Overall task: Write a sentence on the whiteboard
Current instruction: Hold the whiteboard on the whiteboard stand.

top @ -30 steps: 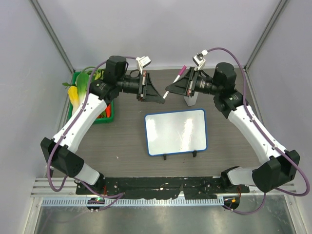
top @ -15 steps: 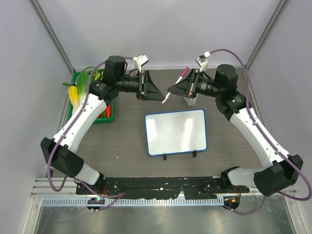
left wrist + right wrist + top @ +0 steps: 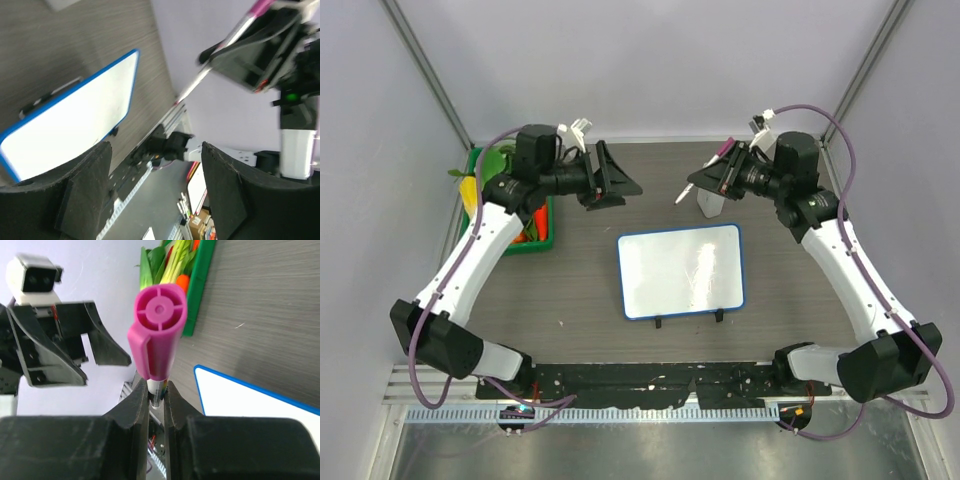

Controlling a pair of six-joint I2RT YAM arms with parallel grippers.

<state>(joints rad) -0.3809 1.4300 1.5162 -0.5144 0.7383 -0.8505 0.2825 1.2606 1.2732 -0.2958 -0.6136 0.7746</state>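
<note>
The whiteboard (image 3: 680,270), white with a blue rim and two black feet, lies flat mid-table; it also shows as the whiteboard (image 3: 75,125) and the whiteboard (image 3: 250,400). The sentence is out of view: the board's face carries only faint grey smears. My right gripper (image 3: 708,178) hangs above the table behind the board, shut on a marker (image 3: 683,194) with a white barrel and a pink cap end (image 3: 160,330). In its wrist view the right gripper (image 3: 156,395) pinches the barrel. My left gripper (image 3: 618,178) is open and holds nothing, well left of the marker (image 3: 220,60).
A white bottle (image 3: 710,206) stands just behind the board's far right corner, under the right gripper. A green basket (image 3: 538,232) with vegetables sits at the left edge of the table, below the left arm. Grey walls enclose the table.
The left gripper has opened and drawn back to the left, away from the marker's tip. The right arm has carried the marker a little to the right.
</note>
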